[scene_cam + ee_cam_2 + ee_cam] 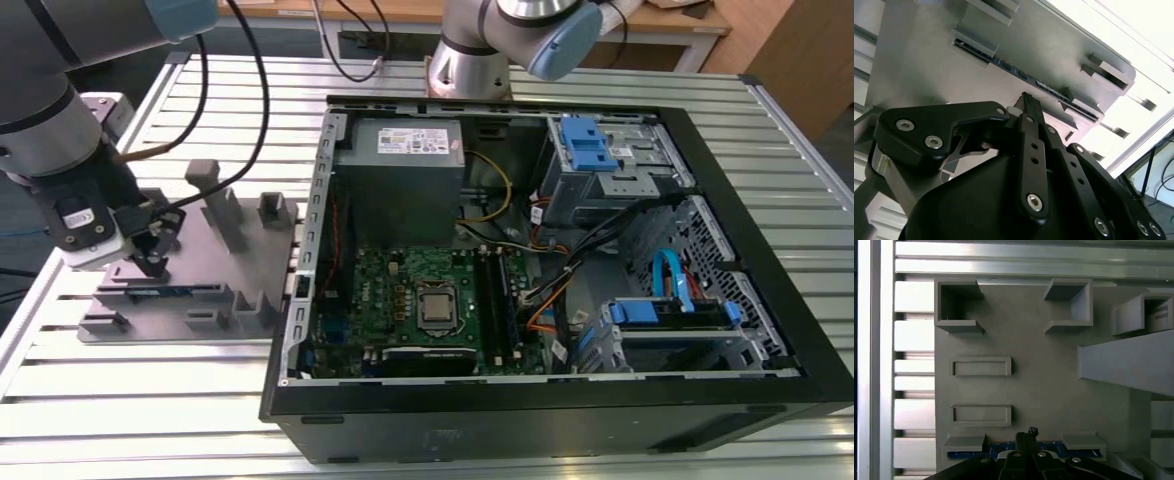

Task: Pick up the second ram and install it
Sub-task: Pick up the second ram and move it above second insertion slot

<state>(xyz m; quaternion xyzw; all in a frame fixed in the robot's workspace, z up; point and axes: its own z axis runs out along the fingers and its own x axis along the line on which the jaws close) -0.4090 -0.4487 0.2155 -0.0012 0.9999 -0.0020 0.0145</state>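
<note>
The claw [1026, 434] is seen drawn narrow directly above the second ram [999, 446], which is seated edgewise in the grey tray [1044, 390] beneath it

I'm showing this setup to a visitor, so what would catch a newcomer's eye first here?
The big open computer case dominates the middle and the exterior view's right, with its green motherboard exposed. On the exterior view's left, the gripper hangs low over a grey tray, right above the second ram, which sits on edge in its slot.
</note>
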